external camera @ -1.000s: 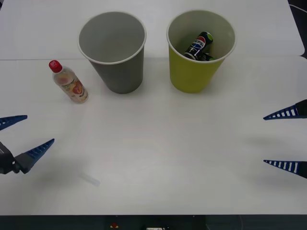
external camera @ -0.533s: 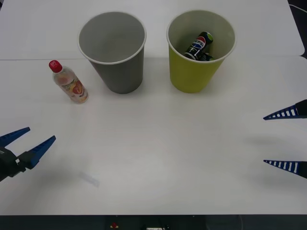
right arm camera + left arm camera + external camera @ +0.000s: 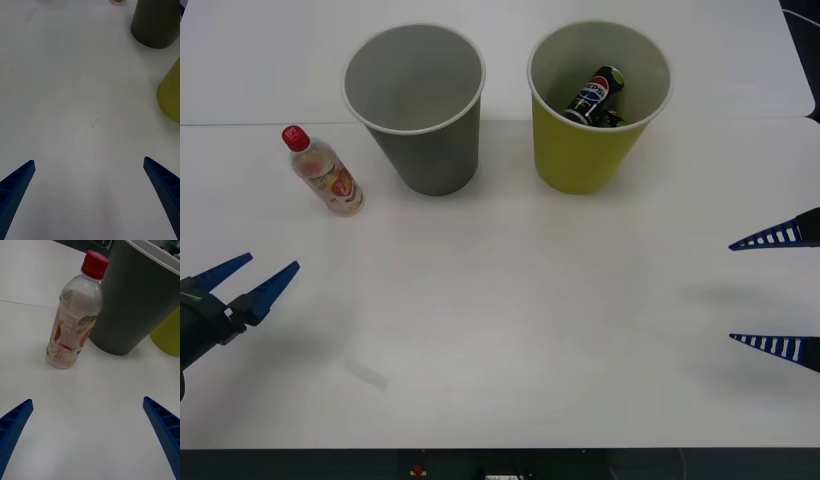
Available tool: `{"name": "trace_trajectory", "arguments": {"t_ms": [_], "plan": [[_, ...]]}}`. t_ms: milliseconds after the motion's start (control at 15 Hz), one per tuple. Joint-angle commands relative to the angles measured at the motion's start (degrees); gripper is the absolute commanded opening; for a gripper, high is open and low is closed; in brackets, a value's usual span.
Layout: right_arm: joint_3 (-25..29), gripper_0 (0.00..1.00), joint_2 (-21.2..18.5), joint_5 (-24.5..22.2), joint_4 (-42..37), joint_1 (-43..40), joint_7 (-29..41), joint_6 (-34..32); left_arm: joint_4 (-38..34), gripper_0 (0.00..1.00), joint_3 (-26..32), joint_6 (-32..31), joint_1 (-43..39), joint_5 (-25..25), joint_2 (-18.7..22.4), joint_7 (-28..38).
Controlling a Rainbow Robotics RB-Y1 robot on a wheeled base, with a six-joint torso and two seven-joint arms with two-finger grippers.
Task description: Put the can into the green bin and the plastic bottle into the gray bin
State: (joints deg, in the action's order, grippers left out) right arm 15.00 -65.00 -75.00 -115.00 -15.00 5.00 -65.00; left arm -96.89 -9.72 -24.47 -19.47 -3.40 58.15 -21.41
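Observation:
The can [image 3: 597,94] lies tilted inside the green bin [image 3: 595,160] at the back right. To its left stands the gray bin [image 3: 430,150], with nothing visible inside. The plastic bottle [image 3: 326,172], red-capped with an orange-and-white label, stands upright left of the gray bin; the left wrist view shows this bottle [image 3: 74,330] close beside the gray bin [image 3: 138,311]. My left gripper [image 3: 240,278] is open at the near left, short of the bottle and aimed toward it. At the right edge my right gripper [image 3: 777,292] is open, holding nothing, well clear of both bins.
The white table [image 3: 520,300] has a seam running across it behind the bottle. A faint smudge [image 3: 367,374] marks the surface near the front left. The green bin's side [image 3: 171,95] and the gray bin's base [image 3: 155,22] appear in the right wrist view.
My left gripper has moved forward, toward the bottle, and turned to point at it. The right gripper, the bottle, the can and both bins have stayed put.

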Motion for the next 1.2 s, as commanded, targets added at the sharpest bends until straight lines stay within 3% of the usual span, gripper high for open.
{"name": "trace_trajectory", "arguments": {"t_ms": [67,333,533,1200], "plan": [[0.0,1.0,0.0,0.0,0.0,0.0,0.0,0.0,7.1,1.0,-5.4,-3.2,6.9,6.0,-0.8,-8.3],[0.0,1.0,0.0,0.0,0.0,0.0,0.0,0.0,16.9,1.0,-11.6,-7.1,16.4,13.2,-3.7,-18.0],[0.0,1.0,0.0,0.0,0.0,0.0,0.0,0.0,23.2,1.0,-13.7,-8.1,22.4,14.3,-6.9,-22.3],[0.0,1.0,0.0,0.0,0.0,0.0,0.0,0.0,41.9,1.0,-19.4,-9.0,39.5,15.0,-14.1,-23.9]]}}
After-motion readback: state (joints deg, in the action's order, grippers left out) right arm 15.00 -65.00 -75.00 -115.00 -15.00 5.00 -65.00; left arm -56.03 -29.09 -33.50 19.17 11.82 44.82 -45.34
